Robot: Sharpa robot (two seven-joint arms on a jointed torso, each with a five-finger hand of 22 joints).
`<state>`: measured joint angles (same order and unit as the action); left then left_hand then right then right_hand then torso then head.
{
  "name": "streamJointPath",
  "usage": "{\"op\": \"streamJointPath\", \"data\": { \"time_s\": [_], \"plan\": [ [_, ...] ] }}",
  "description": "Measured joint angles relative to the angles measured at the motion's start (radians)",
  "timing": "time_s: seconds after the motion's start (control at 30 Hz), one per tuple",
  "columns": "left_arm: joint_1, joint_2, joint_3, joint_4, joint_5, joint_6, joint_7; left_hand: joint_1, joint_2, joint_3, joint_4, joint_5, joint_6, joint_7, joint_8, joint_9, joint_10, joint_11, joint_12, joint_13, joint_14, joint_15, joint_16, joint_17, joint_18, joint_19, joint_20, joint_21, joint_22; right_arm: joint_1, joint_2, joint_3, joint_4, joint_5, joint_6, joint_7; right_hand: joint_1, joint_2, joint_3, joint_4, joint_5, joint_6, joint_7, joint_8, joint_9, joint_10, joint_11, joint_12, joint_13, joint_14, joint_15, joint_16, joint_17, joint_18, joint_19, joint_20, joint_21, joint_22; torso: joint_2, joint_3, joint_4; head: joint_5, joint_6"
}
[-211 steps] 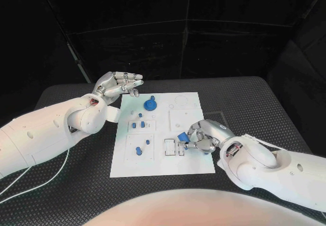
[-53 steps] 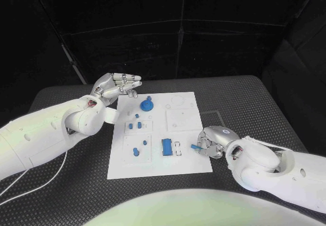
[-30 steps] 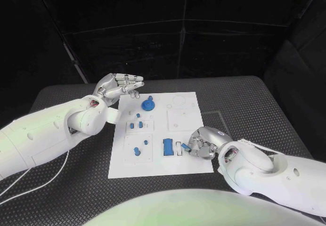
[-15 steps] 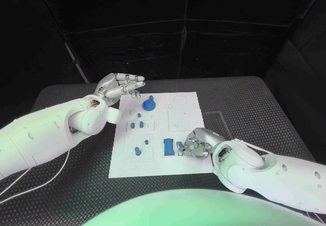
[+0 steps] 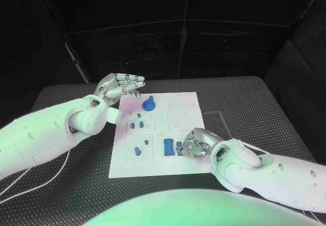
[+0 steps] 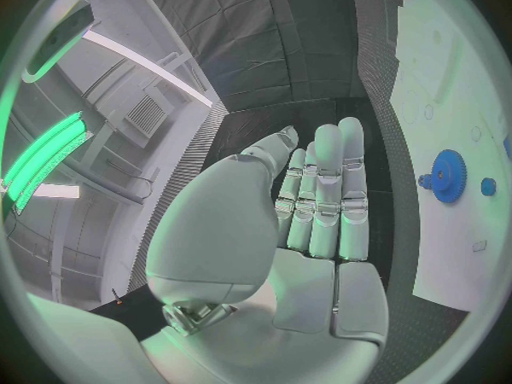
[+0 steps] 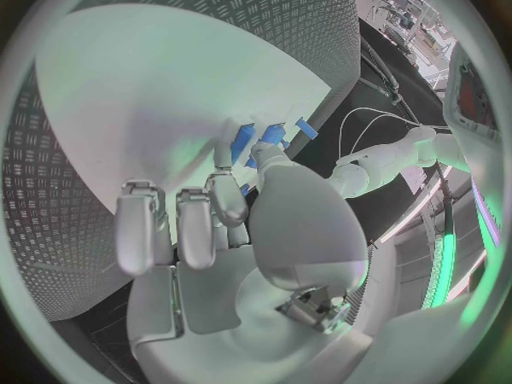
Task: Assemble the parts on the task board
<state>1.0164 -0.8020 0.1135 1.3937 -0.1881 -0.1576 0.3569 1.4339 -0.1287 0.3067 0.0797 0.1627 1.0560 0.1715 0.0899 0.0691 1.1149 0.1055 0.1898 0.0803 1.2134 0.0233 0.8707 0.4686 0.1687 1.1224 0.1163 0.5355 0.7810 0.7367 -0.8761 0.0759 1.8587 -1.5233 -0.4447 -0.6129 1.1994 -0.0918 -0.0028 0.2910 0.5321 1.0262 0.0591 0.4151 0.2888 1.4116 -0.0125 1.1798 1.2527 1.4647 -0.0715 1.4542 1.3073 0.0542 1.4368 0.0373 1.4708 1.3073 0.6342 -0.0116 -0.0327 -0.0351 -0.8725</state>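
The white task board (image 5: 184, 107) lies in the middle of the table. On it stand a blue gear with a knob (image 5: 149, 102), several small blue pieces (image 5: 138, 151) and a long blue block (image 5: 167, 147). My right hand (image 5: 195, 143) is low over the board's near right part, just right of the block, and pinches a small blue piece (image 5: 179, 146) at its fingertips. In the right wrist view that piece (image 7: 274, 135) sits by the thumb, close to the block (image 7: 243, 140). My left hand (image 5: 122, 84) hovers off the board's far left corner, fingers straight, holding nothing; its wrist view shows the gear (image 6: 445, 176).
The black ribbed table mat (image 5: 251, 103) surrounds the board on all sides. A white cable (image 5: 41, 181) trails across the table under my left arm.
My right hand has moved left across the board with the small blue piece, up to the blue block. That block, held 7 s ago, now lies in the board. The left hand has stayed put.
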Motion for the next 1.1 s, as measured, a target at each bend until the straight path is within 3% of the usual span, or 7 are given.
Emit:
{"op": "streamJointPath", "data": {
  "time_s": [0.2, 0.37, 0.57, 0.77, 0.93, 1.1],
  "plan": [
    [0.000, 0.000, 0.000, 0.000, 0.000, 0.001, -0.001, 0.000, 0.000, 0.000, 0.000, 0.000, 0.000, 0.000, 0.000, 0.000, 0.000, 0.000, 0.000, 0.000, 0.000, 0.000, 0.000, 0.000, 0.000, 0.000, 0.000, 0.000, 0.000, 0.000, 0.002, 0.000, -0.001, 0.001, 0.000, -0.001, -0.045, 0.012, -0.036, 0.001, -0.054, 0.000, 0.000, 0.000, 0.004, 0.000, 0.000, 0.000, 0.003, 0.000, 0.000, 0.000, 0.000, 0.000, 0.000, 0.000, 0.000, 0.000, 0.000, 0.0000, -0.0001, 0.000, 0.000],
    [0.000, 0.000, 0.000, 0.000, 0.000, 0.002, -0.002, 0.000, 0.000, 0.000, 0.000, 0.000, 0.000, 0.000, 0.000, 0.000, 0.000, 0.000, 0.000, 0.000, 0.000, 0.000, 0.000, 0.000, 0.000, 0.000, 0.000, 0.000, 0.000, 0.000, 0.002, 0.000, -0.001, 0.002, 0.000, -0.002, -0.079, 0.022, -0.074, 0.002, -0.123, 0.000, 0.001, 0.000, 0.008, 0.000, 0.000, 0.004, 0.005, 0.000, 0.000, 0.000, 0.001, 0.000, 0.000, 0.000, 0.000, 0.000, 0.000, -0.0001, -0.0004, -0.001, 0.000],
    [0.000, 0.000, 0.000, -0.001, 0.000, 0.003, -0.003, 0.000, 0.000, 0.000, 0.000, 0.000, -0.002, 0.002, 0.000, 0.000, -0.003, -0.003, 0.000, 0.000, 0.000, 0.000, 0.000, 0.000, 0.000, 0.000, 0.000, 0.000, -0.001, 0.000, -0.001, 0.000, 0.001, 0.002, -0.001, -0.001, -0.082, 0.028, -0.084, -0.002, -0.135, 0.000, 0.001, 0.000, 0.010, 0.000, 0.000, 0.004, 0.006, 0.000, 0.000, 0.000, 0.001, 0.000, 0.000, 0.000, 0.000, 0.000, 0.000, -0.0003, -0.0004, -0.002, 0.000],
    [0.000, -0.001, 0.000, -0.001, 0.000, 0.004, -0.004, 0.000, 0.000, 0.000, 0.000, 0.000, -0.004, 0.004, 0.000, 0.000, -0.004, -0.004, 0.000, 0.000, 0.000, 0.000, 0.000, 0.000, 0.000, 0.000, 0.000, 0.000, -0.001, 0.000, -0.019, 0.000, 0.004, 0.000, -0.003, 0.010, -0.004, 0.031, -0.090, -0.010, -0.137, 0.000, 0.000, 0.003, 0.014, 0.000, 0.000, 0.004, 0.005, 0.000, 0.000, 0.000, 0.001, 0.000, 0.000, 0.000, 0.000, 0.000, 0.000, -0.0003, -0.0004, -0.001, 0.000],
    [0.000, -0.002, 0.000, -0.003, 0.000, 0.004, -0.004, 0.000, 0.000, 0.000, 0.000, 0.000, -0.004, 0.004, 0.000, 0.000, -0.004, -0.004, 0.000, 0.000, 0.000, 0.000, 0.000, 0.000, 0.000, 0.000, 0.000, 0.000, -0.001, 0.000, -0.048, 0.001, 0.006, 0.009, -0.012, 0.054, 0.072, 0.025, -0.096, -0.032, -0.178, -0.017, 0.010, 0.000, 0.014, -0.008, 0.007, -0.022, -0.012, 0.000, 0.000, -0.008, 0.001, 0.000, -0.011, 0.004, -0.010, 0.000, -0.002, 0.0002, -0.0004, 0.003, 0.000],
    [0.000, -0.001, 0.000, -0.007, 0.000, 0.004, -0.004, 0.000, 0.000, 0.000, 0.000, 0.000, -0.004, 0.004, 0.000, 0.000, -0.006, -0.002, 0.000, 0.000, 0.000, 0.000, 0.000, 0.000, 0.000, 0.000, 0.000, 0.000, -0.001, 0.000, -0.058, 0.019, 0.000, 0.039, -0.029, 0.119, 0.102, 0.024, -0.106, -0.043, -0.217, -0.035, 0.021, -0.012, 0.012, -0.026, 0.014, -0.051, -0.034, 0.000, 0.000, -0.014, 0.001, 0.000, -0.022, 0.011, -0.019, 0.000, -0.002, 0.0006, -0.0005, 0.004, 0.000]
  ]
}}
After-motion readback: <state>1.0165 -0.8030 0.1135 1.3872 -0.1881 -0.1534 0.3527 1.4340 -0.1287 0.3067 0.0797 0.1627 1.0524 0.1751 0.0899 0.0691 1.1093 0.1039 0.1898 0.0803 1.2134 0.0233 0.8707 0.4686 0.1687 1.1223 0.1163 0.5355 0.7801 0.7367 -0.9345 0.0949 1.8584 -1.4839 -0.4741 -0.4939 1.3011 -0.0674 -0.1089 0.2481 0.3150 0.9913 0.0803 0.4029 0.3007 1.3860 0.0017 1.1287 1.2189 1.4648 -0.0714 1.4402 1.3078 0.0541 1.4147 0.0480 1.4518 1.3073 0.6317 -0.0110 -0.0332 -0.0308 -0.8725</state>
